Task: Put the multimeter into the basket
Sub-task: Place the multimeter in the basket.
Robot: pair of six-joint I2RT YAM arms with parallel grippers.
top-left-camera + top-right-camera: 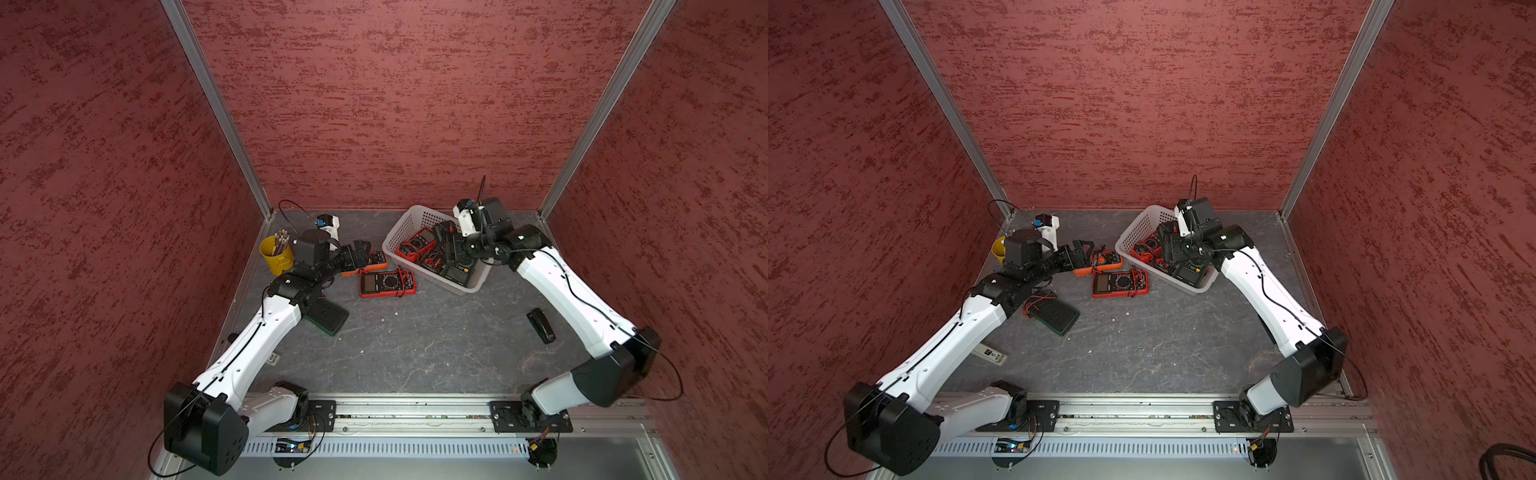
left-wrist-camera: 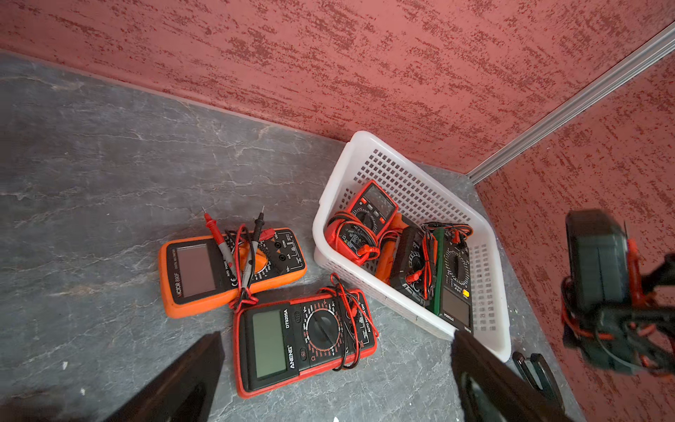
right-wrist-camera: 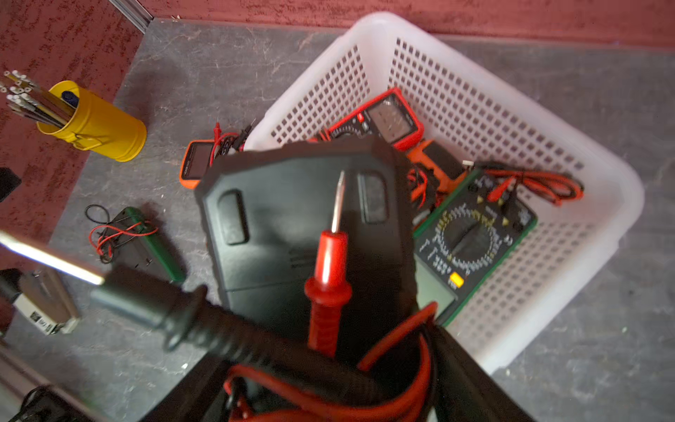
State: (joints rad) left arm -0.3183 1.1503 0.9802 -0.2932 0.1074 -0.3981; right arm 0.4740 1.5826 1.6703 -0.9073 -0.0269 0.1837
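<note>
Nearest the lens in the right wrist view, a black probe (image 3: 175,314) and a red probe (image 3: 328,270) are seen sticking loose from the black multimeter (image 3: 303,219). Its back is turned to that camera, and it is clamped, with its wound leads, in the right gripper (image 1: 455,246). It is held over the basket (image 1: 399,232) at the far right, above the stored meters (image 2: 453,285), and is not yet set down. The left gripper (image 2: 336,339) is spread wide and empty, poised over the orange meter (image 2: 226,266) and the red meter (image 2: 303,336) left of the basket.

Step in hand, as judged: lowering and release. It is advised that the multimeter be brought down below the rim before the jaws are parted. Both loose probes should be kept inside the rim, since they could catch on it or on the leads beneath.

Count:
- One multimeter is held.
- Three are noted on the table (image 1: 415,353): the orange, the red, and a green meter (image 1: 1059,320) lying face down at the near left.
- At least three are counted in the basket, with an orange body partly hidden among them.
- One basket and one yellow cup (image 1: 276,255) are recorded.
</note>
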